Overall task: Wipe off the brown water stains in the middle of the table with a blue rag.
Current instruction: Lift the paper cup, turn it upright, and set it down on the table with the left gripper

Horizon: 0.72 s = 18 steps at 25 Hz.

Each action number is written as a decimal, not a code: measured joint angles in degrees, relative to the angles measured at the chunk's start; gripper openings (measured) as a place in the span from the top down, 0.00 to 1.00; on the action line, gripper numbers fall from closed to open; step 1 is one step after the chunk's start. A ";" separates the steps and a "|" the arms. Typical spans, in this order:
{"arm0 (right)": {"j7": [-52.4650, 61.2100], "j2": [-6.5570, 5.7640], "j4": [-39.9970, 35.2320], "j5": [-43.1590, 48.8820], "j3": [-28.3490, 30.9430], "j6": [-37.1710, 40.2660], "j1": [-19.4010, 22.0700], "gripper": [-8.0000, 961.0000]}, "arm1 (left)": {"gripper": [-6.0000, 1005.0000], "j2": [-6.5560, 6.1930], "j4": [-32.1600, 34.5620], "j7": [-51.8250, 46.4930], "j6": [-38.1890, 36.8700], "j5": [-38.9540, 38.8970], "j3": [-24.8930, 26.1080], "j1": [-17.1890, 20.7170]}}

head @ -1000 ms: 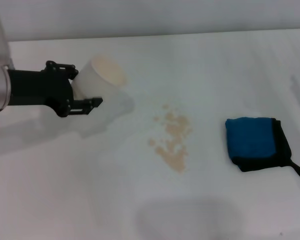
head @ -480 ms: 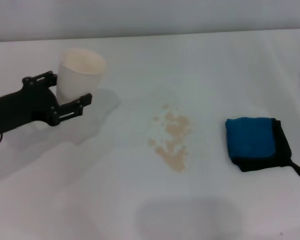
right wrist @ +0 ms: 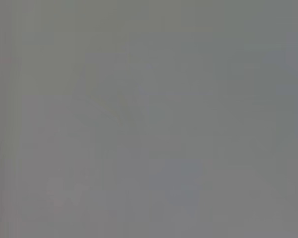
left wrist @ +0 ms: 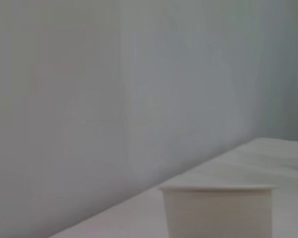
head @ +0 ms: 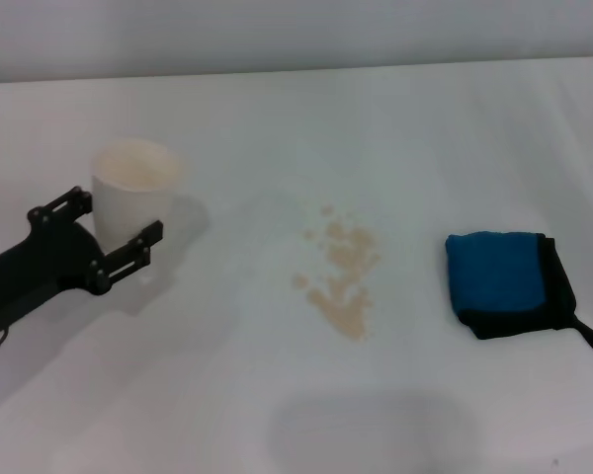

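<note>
My black left gripper (head: 117, 223) has its fingers closed around the upright white paper cup (head: 130, 202) above the plain white table (head: 277, 395), left of the tan stains (head: 341, 276); my right gripper is out of sight.

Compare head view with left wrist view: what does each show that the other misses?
Head only: the left gripper shut on the white paper cup, the brown water stains mid-table, and the blue rag to their right. Left wrist only: the cup's side from close up, with a plain wall behind it. Both: the cup, upright, and the white table.
</note>
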State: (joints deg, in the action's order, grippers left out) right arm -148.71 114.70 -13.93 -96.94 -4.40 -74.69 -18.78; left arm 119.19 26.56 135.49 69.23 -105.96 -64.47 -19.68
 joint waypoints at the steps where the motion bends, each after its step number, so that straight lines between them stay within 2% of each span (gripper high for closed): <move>1: 0.00 0.00 -0.05 0.00 0.00 -0.11 -0.01 0.26 | 0.28 0.00 -1.83 2.33 0.00 -1.92 0.00 0.10; 10: 0.00 0.01 -0.36 0.00 -0.43 -0.53 -1.01 0.26 | 0.28 -0.02 -11.15 15.37 -1.15 -14.24 0.06 0.96; 18: 0.01 0.21 -0.75 0.00 -1.36 -0.25 -2.31 0.26 | 0.28 0.14 -12.90 18.61 -4.66 -15.42 -0.07 0.58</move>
State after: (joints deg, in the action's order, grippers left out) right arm -148.70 114.91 -14.68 -96.94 -5.76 -74.93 -21.09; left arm 119.33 13.66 154.11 64.57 -121.38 -64.55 -19.10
